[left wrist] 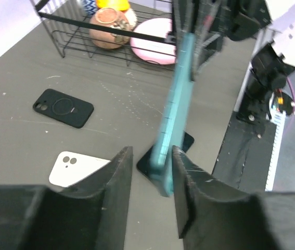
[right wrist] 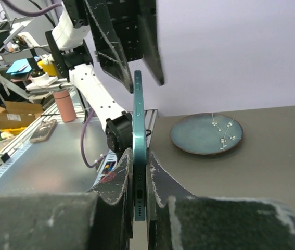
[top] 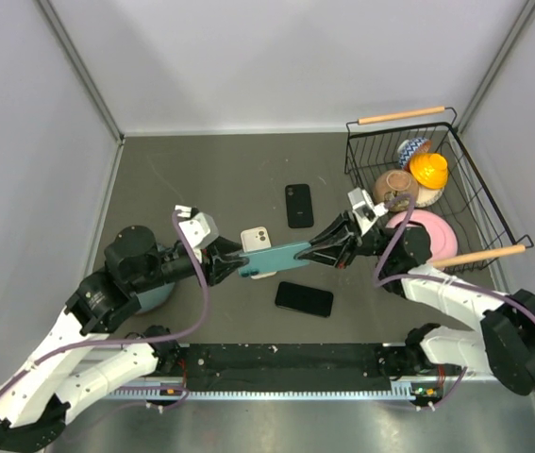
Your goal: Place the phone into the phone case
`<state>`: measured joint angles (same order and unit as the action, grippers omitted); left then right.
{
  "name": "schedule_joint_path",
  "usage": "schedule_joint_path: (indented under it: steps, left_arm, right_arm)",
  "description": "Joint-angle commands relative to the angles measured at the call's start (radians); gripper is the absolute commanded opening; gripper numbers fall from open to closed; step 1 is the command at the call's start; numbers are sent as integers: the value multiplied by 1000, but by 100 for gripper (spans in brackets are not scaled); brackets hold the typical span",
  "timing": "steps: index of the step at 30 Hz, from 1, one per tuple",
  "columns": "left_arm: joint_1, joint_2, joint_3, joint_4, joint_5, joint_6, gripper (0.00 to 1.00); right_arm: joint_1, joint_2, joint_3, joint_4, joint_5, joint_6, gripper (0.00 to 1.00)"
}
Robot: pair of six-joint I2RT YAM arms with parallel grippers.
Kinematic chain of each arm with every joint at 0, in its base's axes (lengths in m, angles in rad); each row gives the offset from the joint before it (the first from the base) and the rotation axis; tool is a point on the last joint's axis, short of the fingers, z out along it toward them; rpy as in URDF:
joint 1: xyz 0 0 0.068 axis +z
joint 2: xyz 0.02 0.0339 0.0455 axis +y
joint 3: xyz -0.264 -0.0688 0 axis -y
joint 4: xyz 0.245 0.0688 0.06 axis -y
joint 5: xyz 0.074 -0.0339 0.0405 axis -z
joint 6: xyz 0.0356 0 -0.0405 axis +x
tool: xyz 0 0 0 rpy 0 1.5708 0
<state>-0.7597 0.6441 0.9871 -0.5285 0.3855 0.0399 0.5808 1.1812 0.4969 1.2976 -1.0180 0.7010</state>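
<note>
Phone held edge-up in air, long axis arm to arm. Right gripper pinches one end, left gripper slightly parted round other.

A black wire basket with two wooden handles stands at the far right of the dark grey worktop. Inside it, an orange-yellow bowl sits beside a brown round pot, with a pink plate nearer and a blue-and-white patterned piece behind. A blue-green plate with small white blossoms lies on the worktop's left side.
</note>
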Motion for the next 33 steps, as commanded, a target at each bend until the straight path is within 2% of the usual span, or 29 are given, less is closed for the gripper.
schedule_joint_path:
  steps: [1, 5, 6, 7, 10, 11, 13, 15, 17, 21, 26, 31, 33]
  left_arm:
    - [8, 20, -2, 82, -150, 9, 60]
    - [13, 40, 16, 41, -371, -6, 73]
    - [16, 48, 25, 35, -426, -20, 76]
    - [23, 63, 28, 32, -456, -32, 78]
    - [91, 94, 28, 32, -468, -106, 83]
    - [150, 104, 27, 35, -442, -121, 85]
    - [213, 137, 24, 36, -348, -168, 86]
    - [269, 175, 27, 42, -355, -199, 87]
    - [305, 203, 39, 39, -362, -247, 87]
    - [379, 294, 88, -22, -359, -356, 85]
    - [479, 400, 84, -73, -327, -495, 79]
    - [600, 495, 39, -5, -205, -599, 77]
    - [631, 574, 48, -1, -139, -617, 72]
  right_arm:
    - [8, -72, 11, 117, 36, -32, 0]
    - [16, -161, 25, -255, 90, -222, 0]
    - [20, -178, 44, -333, 108, -332, 0]
    - [28, -210, 61, -544, 137, -395, 0]
    - [86, -219, 169, -917, 324, -645, 0]
    - [117, -210, 216, -976, 358, -710, 0]
    - [137, -184, 247, -1046, 407, -753, 0]
    - [152, -177, 243, -1020, 415, -768, 0]
    - [171, -160, 229, -985, 490, -781, 0]
    - [229, -83, 307, -1100, 642, -888, 0]
    - [278, 4, 345, -1109, 766, -984, 0]
    - [373, 147, 380, -1077, 976, -1074, 0]
    - [398, 191, 410, -1077, 1013, -1127, 0]
